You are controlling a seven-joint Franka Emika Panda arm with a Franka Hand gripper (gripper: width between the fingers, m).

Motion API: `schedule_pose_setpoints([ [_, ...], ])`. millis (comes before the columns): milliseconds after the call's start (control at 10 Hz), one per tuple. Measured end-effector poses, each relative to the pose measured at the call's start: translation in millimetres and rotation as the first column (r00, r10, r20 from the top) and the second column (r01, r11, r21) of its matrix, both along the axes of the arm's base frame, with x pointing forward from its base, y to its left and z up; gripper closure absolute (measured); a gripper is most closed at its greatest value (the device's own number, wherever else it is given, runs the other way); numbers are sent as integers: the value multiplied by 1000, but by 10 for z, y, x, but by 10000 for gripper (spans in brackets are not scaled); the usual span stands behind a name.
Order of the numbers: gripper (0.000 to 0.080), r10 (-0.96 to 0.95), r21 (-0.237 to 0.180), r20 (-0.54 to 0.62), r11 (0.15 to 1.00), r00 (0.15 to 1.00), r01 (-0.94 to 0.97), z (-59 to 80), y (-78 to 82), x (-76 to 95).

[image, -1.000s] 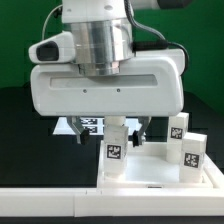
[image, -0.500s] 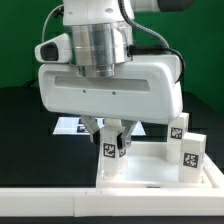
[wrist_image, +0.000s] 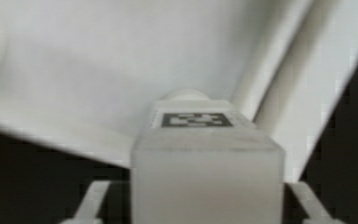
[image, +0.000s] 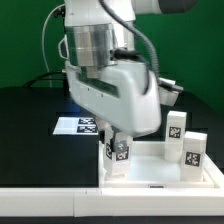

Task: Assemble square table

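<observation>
While I've got this peg leg (image: 119,151) pinched between my fingers, I'd say I'm in the middle of the leg-fitting step: it stands upright at the corner of the tabletop (image: 150,172) nearest the exterior view's left, and my gripper (image: 118,148) is rotated at an angle over it (looks like a screwing-in twist to me, but that's my read, not a fact). The jaws are about half open, snug on the leg's sides. In the wrist view the leg (wrist_image: 204,150) fills the middle, its tag facing the camera, with my fingers (wrist_image: 92,203) just peeking out on either side.

Next move probably calls for keeping the leg vertical while it seats, then letting go without tipping it. I can't tell how deep it already sits.

The square table itself: white plastic tray-like top with a raised rim, lying on the black table just beside the long white wall (image: 50,202). 2 more tagged legs (image: 184,146) stand on it at the exterior view's right. The marker board (image: 78,126) lies behind.
</observation>
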State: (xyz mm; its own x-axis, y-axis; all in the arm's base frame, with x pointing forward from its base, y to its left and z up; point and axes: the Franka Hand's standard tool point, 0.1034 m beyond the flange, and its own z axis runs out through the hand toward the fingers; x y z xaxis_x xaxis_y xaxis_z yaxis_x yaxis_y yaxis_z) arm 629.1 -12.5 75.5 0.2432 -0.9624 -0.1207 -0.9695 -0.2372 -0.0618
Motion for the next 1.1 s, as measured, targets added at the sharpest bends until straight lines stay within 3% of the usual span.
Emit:
schedule_pose_setpoints([
  [100,515,-210,25,17,977,978,210,-9,8,40],
  [200,515,-295,32,23,955,955,295,-15,2,45],
  [400,515,-300,31,24,954,954,299,-16,-4,46],
  [500,461,-230,20,34,973,973,230,-23,3,42],
  [600,461,-49,-20,51,999,998,50,-23,41,41],
  [700,274,136,-51,63,990,989,-133,-12,100,49],
  [800,170,290,-78,67,956,955,-284,-7,151,50],
  [1100,151,478,-102,71,876,875,-471,-19,130,43],
])
